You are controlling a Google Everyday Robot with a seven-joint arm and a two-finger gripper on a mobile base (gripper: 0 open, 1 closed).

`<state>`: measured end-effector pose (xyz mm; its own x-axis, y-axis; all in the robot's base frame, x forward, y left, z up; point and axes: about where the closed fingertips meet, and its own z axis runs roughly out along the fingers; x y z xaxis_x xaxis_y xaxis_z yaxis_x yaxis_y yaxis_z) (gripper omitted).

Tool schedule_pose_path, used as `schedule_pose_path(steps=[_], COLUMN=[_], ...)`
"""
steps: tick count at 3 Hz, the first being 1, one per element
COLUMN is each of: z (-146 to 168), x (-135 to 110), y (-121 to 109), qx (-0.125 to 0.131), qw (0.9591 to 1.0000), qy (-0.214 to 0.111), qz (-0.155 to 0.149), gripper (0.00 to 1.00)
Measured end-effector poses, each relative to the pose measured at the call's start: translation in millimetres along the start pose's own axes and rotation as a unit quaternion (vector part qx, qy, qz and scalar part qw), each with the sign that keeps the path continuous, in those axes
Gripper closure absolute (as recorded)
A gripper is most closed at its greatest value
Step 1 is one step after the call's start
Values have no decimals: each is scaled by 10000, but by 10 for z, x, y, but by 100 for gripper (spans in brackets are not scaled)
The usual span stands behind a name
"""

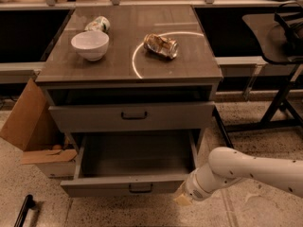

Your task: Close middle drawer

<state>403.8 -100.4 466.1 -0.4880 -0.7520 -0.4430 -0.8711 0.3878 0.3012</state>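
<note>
The middle drawer [128, 184] is pulled far out at the bottom of the grey cabinet. It has a low front panel with a small dark bar handle [140, 188], and its deep grey box looks empty. My gripper [182, 200] is on the end of the white arm [246, 170], low by the floor. It sits right at the right end of the drawer's front panel; I cannot tell if it touches. Above the open drawer, the taller-fronted drawer [134, 116] stands nearly shut.
On the cabinet top [189, 67] are a white bowl [90, 45], a crushed can [161, 45] and a tipped container [97, 23]. A cardboard box [33, 126] stands at the cabinet's left. Black table legs [279, 98] are at the right, and a black bar [24, 211] lies on the floor at lower left.
</note>
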Motion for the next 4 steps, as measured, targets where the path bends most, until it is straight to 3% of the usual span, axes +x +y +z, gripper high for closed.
schedule_pose_path(steps=[1,2,4], z=[12,18,213], x=[5,6,199], y=[20,23,-418], qx=[-26,-32,313], qw=[10000,10000,9983], qy=[2,5,340], qz=[-2,-4,-365], gripper=[96,100,100])
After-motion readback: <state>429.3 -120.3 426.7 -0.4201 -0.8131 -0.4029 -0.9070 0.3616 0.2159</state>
